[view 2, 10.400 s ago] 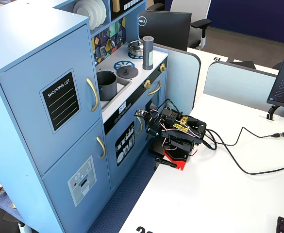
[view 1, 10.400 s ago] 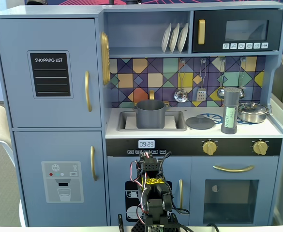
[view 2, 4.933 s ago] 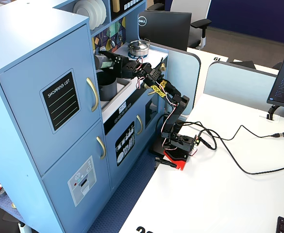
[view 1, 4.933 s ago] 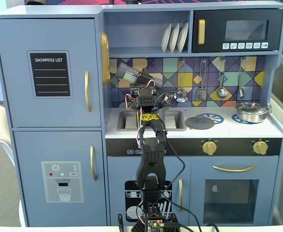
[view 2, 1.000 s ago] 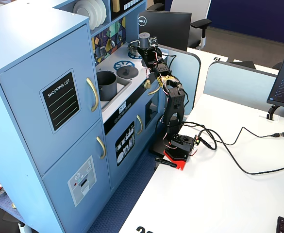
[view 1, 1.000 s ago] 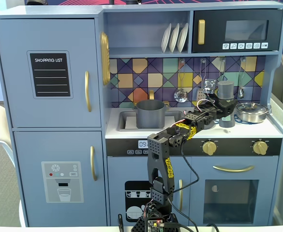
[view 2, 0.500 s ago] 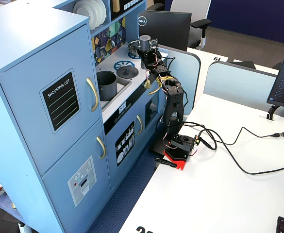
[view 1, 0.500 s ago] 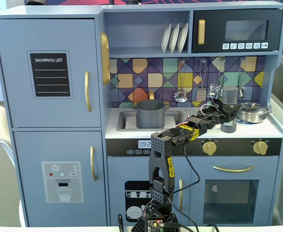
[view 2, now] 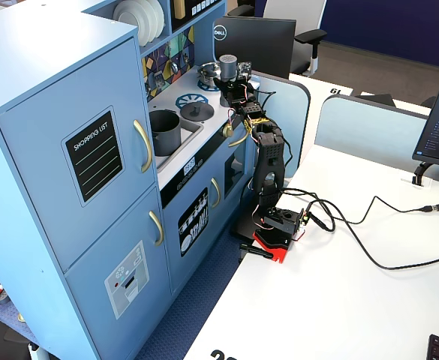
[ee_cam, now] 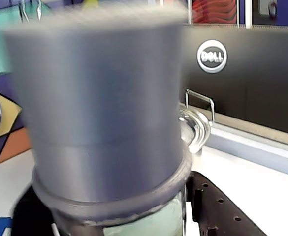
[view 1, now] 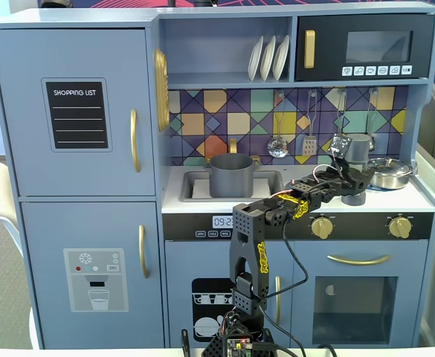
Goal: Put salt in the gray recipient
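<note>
Gripper [view 1: 351,172] sits over the right end of the counter [view 1: 276,199], near the front edge, open round a gray salt shaker [view 1: 358,147] that stands upright on the counter. In the wrist view the shaker [ee_cam: 104,108] fills most of the picture, blurred, so the exact gaps are hard to read; probably the jaws are open round its lower part, and the fingers themselves show on either side of it.

Relation that matters: the target, the gray pot [view 1: 230,174], stands in the sink at the counter's left-centre, well apart from the gripper. In that fixed view it lies to the left of the shaker and lower, w/ its open mouth facing up. In the other fixed view the pot [view 2: 163,129] is nearer the camera than the shaker [view 2: 227,63], i.e. along the counter's long edge.

Shaker's long axis is vertical for now. Judgement: the arm needs to carry it sideways along the counter toward the sink end, stop above the pot's rim, then tip the shaker so the top points down into the opening.

A steel pan [view 1: 390,172] sits just beside the gripper at the right rear corner; it's close enough to clip on the swing out.
</note>
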